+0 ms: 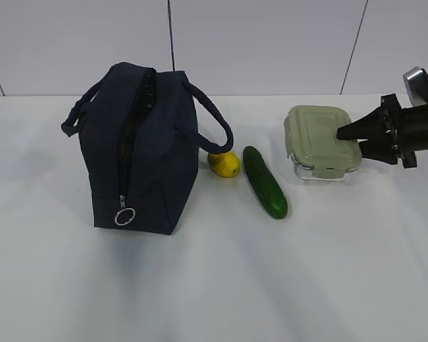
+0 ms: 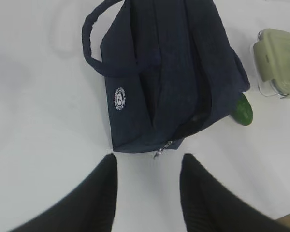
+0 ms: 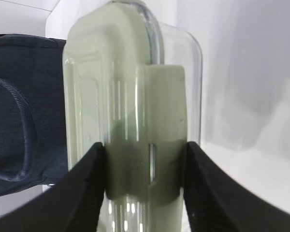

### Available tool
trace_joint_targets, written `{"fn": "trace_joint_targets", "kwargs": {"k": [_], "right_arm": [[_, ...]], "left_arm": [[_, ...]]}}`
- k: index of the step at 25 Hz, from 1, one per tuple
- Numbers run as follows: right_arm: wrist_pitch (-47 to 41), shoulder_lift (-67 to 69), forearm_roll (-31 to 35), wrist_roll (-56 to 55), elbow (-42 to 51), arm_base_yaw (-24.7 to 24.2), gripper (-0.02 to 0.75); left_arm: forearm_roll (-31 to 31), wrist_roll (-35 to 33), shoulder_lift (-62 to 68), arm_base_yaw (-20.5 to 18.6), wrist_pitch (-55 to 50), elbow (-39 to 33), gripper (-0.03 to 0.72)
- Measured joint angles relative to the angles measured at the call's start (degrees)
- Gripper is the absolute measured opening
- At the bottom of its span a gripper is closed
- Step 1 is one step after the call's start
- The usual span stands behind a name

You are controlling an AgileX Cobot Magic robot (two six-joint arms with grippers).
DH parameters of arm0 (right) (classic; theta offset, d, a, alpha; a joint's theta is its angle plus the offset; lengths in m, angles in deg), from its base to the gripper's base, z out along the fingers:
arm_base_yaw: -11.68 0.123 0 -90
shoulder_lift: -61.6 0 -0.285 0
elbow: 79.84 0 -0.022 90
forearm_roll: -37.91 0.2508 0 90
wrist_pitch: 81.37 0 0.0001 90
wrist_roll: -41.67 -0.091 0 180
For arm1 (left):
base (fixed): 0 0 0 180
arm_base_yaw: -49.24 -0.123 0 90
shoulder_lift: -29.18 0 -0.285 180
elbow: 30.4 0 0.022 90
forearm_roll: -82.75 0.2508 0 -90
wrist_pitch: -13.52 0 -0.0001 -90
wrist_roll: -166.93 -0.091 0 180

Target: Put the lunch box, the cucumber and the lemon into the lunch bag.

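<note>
My right gripper point(image 3: 145, 159) is clamped on the clear rectangular lunch box with sage-green lid point(image 1: 321, 140); I judge it rigid, slippery. Left gripper point(image 2: 147, 164) stands apart.

Lemon point(image 1: 225, 164) half behind lunch bag point(image 1: 139, 149) handle.

I see a white table point(image 1: 221, 285) filling the lower part of my exterior view; its surface is plain and matte, with soft, faint shadows on it; the light looks even and diffuse. Behind the table stands a pale grey-white wall point(image 1: 264, 43) made of flat panels; thin dark seams point(image 1: 170, 35) split it, one near upright, the others slanting; the table's far edge meets the wall in a straight line. From the left wrist view I get the navy lunch bag up close, over more of the same white tabletop point(image 2: 38, 121).
</note>
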Motion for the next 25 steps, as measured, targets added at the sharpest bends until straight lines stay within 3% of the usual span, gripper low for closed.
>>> {"fn": "trace_joint_targets", "kwargs": {"k": [6,10,25], "right_arm": [[0.00,-0.20,-0.08,-2.14,0.00,0.00,0.354],[0.00,-0.20,-0.08,-3.31,0.00,0.00,0.354],[0.00,-0.27,-0.33,-4.52,0.00,0.00,0.354]], "left_arm": [[-0.99,-1.67,14.27,2.63,-0.90,8.96,0.316],[-1.13,-1.83,22.36,4.66,-1.54,13.51,0.363],[-5.41,-2.55,37.33,8.28,-0.38,21.98,0.393]]}}
